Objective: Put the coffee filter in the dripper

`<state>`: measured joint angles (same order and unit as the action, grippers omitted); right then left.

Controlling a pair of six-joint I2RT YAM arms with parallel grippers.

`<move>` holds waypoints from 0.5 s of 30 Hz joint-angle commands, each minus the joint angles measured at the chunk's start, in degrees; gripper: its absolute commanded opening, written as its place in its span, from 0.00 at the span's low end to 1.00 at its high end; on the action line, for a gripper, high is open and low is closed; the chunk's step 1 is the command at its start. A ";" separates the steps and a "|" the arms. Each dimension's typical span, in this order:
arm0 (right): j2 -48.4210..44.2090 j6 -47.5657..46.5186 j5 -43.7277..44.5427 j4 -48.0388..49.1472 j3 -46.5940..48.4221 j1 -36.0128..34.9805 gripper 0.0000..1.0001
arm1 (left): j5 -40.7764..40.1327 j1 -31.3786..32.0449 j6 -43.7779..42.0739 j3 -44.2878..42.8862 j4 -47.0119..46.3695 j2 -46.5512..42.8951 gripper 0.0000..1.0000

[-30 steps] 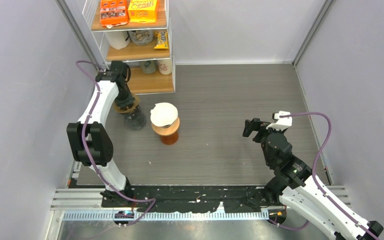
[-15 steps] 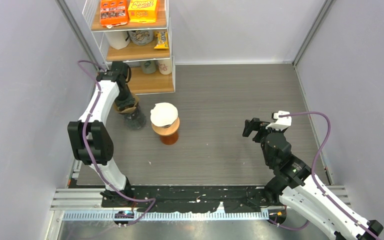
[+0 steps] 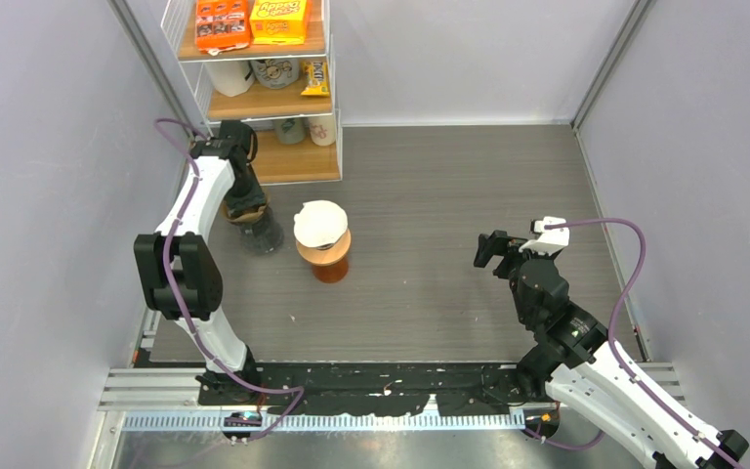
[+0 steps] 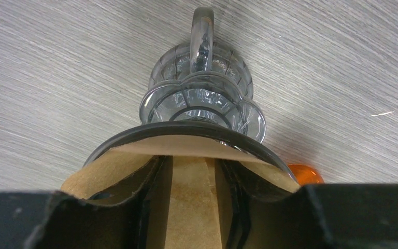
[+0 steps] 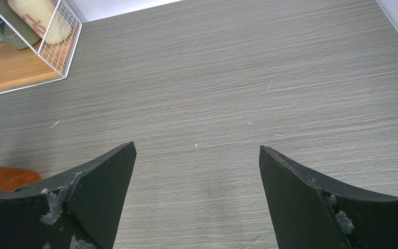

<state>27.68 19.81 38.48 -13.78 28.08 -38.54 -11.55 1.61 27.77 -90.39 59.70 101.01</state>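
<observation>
Our left hand (image 4: 189, 207) grips the filter (image 4: 186, 155) dead over the dripper (image 4: 202, 104), tilted a little; right hand (image 5: 197, 150) open, well away.

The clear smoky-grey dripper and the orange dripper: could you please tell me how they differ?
The clear smoky-grey dripper holds a brown paper filter, whereas the orange dripper holds a white paper filter. The left gripper hangs right over the grey dripper, at the brown paper, while the orange dripper stands apart from both arms. Both drippers stand upright on the wood-grain table.
</observation>
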 commanded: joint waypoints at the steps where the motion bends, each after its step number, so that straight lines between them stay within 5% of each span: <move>1: 0.21 0.48 1.61 1.83 0.49 0.05 0.96 | -0.95 -0.20 -1.08 0.16 -0.50 -0.49 0.44; 15: -0.07 0.35 1.49 1.83 0.49 0.04 0.95 | -0.49 -0.20 -1.70 0.83 -0.45 -1.68 0.62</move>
<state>27.68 19.81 38.48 -13.78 28.08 -38.54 -11.55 1.61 26.92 -90.41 59.66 99.63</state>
